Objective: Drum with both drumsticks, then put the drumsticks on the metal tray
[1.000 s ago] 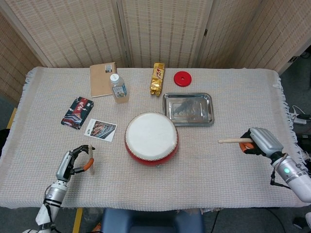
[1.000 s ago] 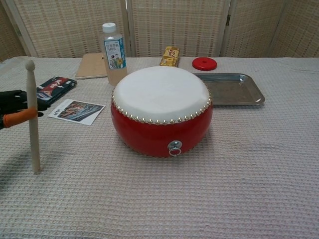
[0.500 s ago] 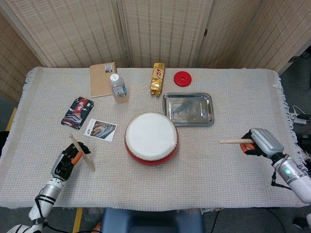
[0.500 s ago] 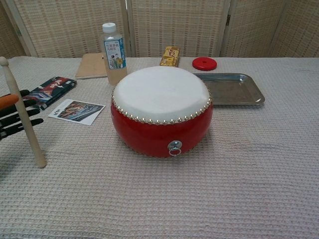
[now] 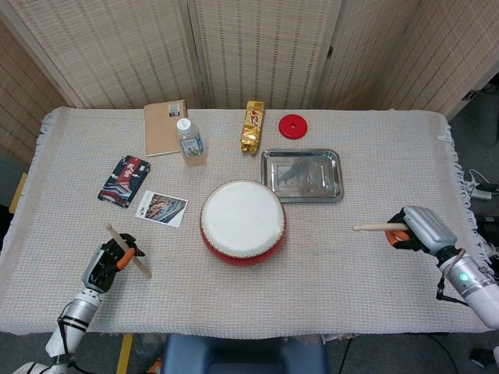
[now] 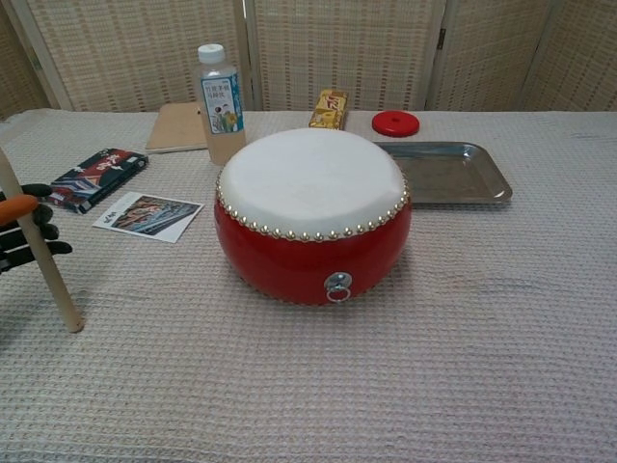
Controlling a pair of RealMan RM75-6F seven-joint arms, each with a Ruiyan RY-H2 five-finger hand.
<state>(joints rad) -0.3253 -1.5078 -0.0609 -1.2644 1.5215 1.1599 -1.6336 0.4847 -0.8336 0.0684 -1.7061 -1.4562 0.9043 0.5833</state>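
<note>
left hand [image 5: 104, 265] gripping left drumstick [image 5: 129, 252] | right hand [image 5: 415, 228] gripping right drumstick [image 5: 372, 227] | both well apart from drum [image 5: 242, 220] | metal tray [image 5: 302, 174] bare; drumming and placing apparently pending

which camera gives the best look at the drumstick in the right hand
The head view. It shows the right hand gripping its drumstick at the table's right side, the stick lying roughly level and pointing left toward the drum. The chest view shows neither that hand nor that stick; only the other drumstick appears there, at its left edge.
</note>
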